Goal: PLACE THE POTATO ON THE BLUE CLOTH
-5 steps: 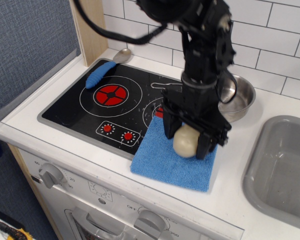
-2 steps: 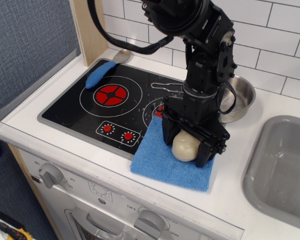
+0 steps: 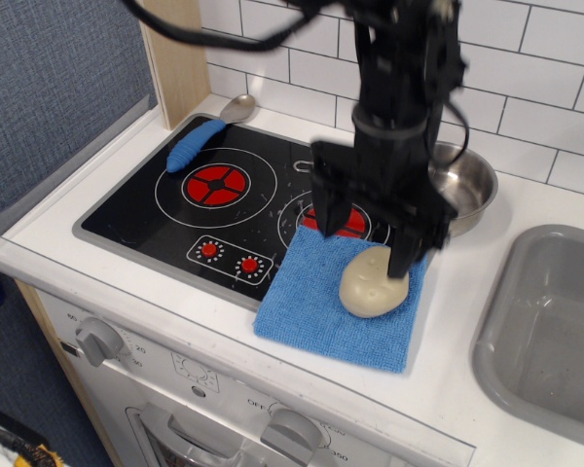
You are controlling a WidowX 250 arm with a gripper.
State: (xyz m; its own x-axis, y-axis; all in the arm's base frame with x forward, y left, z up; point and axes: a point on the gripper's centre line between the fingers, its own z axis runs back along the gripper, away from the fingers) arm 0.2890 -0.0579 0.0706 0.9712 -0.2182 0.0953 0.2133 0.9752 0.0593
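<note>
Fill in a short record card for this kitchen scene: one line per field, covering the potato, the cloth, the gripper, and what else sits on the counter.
potato: resting on the blue cloth, towards its right side
blue cloth: flat, partly over the stove's front right corner
gripper: above the potato, jaws open, not holding it
spoon: blue-handled, at the stove's back left
pan: steel, behind the arm
sink: far right

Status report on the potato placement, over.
Gripper open, above the potato. Potato lying on the blue cloth. Nothing in the way.
</note>
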